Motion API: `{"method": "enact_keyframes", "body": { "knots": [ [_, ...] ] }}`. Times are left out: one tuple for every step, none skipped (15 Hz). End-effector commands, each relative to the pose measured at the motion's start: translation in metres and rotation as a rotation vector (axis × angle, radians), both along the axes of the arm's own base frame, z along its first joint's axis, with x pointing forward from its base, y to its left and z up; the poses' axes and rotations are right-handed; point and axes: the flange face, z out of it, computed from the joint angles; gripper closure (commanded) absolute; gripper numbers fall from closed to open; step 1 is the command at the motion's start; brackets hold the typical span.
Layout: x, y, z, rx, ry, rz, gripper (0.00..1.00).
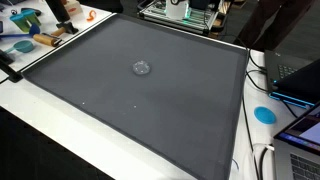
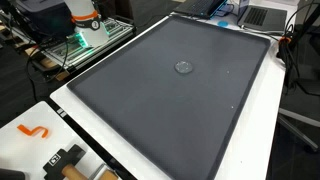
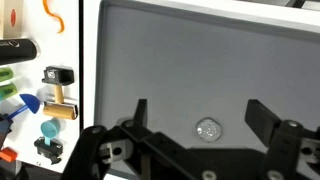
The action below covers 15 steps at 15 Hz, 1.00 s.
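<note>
A small clear round object (image 3: 209, 130) lies near the middle of a dark grey mat (image 3: 200, 60). It also shows in both exterior views (image 1: 141, 68) (image 2: 184, 68) on the mat (image 1: 150, 110) (image 2: 170, 110). In the wrist view my gripper (image 3: 200, 113) is open and empty. Its two black fingers stand wide apart above the mat, and the clear object lies between and far below the fingertips. The gripper does not show in either exterior view, and it is high above the object.
The mat lies on a white table (image 1: 60, 140). Left of the mat are an orange hook (image 3: 48, 12) (image 2: 33, 131), a black-and-wood tool (image 3: 58, 92) and blue pieces (image 3: 30, 103). A blue disc (image 1: 264, 114), cables and laptops (image 1: 300, 75) are beside the mat. The robot base (image 2: 85, 25) stands beyond the mat's edge.
</note>
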Motion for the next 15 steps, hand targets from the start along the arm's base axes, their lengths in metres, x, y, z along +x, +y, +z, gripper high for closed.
{"method": "enact_keyframes", "body": {
  "knots": [
    [0.0, 0.0, 0.001, 0.0, 0.001, 0.0, 0.0],
    [0.0, 0.0, 0.001, 0.0, 0.001, 0.0, 0.0],
    [0.0, 0.0, 0.001, 0.0, 0.001, 0.0, 0.0],
    [0.0, 0.0, 0.001, 0.0, 0.0, 0.0, 0.0],
    [0.0, 0.0, 0.001, 0.0, 0.0, 0.0, 0.0],
    [0.0, 0.0, 0.001, 0.0, 0.0, 0.0, 0.0],
    [0.0, 0.0, 0.001, 0.0, 0.0, 0.0, 0.0],
    [0.006, 0.009, 0.0, 0.013, 0.0, -0.011, 0.0],
    [0.01, 0.017, 0.0, 0.027, 0.006, -0.004, 0.0],
    [0.016, 0.032, 0.0, 0.038, 0.011, 0.005, 0.0],
    [0.022, 0.045, 0.001, 0.042, 0.021, 0.007, 0.0],
    [0.028, 0.061, 0.002, 0.049, 0.024, 0.017, 0.0],
    [0.033, 0.076, 0.002, 0.057, 0.034, 0.021, 0.0],
    [0.041, 0.093, 0.002, 0.059, 0.034, 0.023, 0.0],
    [0.047, 0.105, 0.001, 0.061, 0.036, 0.019, 0.0]
  ]
}}
